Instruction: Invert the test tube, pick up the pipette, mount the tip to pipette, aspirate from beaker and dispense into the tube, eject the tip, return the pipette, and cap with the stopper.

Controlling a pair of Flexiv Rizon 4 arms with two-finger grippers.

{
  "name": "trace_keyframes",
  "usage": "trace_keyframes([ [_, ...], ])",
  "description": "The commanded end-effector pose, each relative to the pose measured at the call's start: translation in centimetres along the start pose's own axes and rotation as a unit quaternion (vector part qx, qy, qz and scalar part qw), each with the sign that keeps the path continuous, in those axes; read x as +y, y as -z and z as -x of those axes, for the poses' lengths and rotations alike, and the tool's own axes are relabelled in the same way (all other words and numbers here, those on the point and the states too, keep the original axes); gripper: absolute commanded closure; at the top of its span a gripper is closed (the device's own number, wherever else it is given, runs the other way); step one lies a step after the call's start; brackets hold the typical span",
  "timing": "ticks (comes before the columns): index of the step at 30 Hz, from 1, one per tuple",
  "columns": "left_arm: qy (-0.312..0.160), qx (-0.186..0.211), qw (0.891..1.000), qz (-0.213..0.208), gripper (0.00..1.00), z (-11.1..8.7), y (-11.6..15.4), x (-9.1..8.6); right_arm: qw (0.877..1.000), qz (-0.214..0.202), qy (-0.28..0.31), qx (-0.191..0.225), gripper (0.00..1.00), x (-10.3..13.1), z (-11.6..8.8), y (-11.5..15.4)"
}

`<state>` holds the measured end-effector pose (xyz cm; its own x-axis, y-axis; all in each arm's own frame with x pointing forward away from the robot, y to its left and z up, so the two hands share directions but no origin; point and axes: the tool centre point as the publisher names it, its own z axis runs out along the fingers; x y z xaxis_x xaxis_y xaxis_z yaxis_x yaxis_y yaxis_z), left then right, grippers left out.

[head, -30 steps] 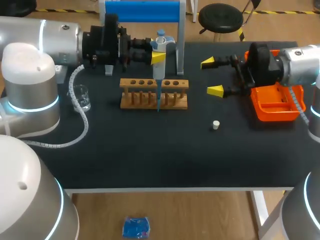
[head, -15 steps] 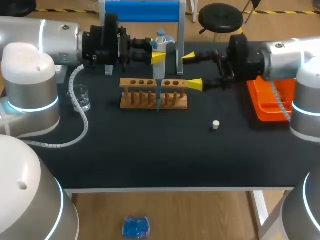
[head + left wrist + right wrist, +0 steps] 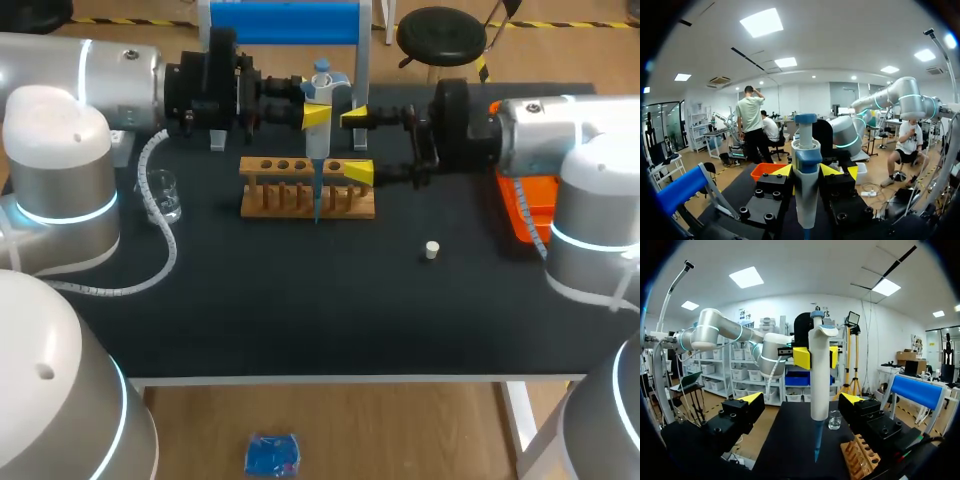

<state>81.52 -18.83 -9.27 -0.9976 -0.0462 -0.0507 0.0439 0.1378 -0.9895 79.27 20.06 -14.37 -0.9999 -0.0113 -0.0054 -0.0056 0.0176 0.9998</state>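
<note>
- Now the left gripper (image 3: 314,113) is clamped on the pipette (image 3: 322,85), which stands upright with its blue tip (image 3: 318,198) by the rack (image 3: 262,208).
- Right gripper (image 3: 357,145): fingers spread wide, just beside the pipette, not touching it.
- Beaker (image 3: 163,196) sits near the left arm; stopper (image 3: 432,250) lies on the table, apart from the rack.

Left end effector (image 3: 315,112) clamped; right end effector (image 3: 355,145) spread wide, opposite.
</note>
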Motion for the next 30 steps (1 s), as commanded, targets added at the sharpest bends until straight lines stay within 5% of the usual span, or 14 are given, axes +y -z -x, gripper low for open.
trace_keyframes([
  [1, -0.001, -0.001, 1.0, -0.002, 1.0, 0.0, -0.1, 0.0, 1.0, 0.004, 0.001, -0.004, 0.0, -0.1, 0.0, -1.0],
  [30, -0.001, -0.001, 1.0, -0.002, 1.0, 0.0, -0.1, 0.0, 1.0, 0.004, -0.001, -0.027, 0.0, 0.1, 1.9, -4.3],
])
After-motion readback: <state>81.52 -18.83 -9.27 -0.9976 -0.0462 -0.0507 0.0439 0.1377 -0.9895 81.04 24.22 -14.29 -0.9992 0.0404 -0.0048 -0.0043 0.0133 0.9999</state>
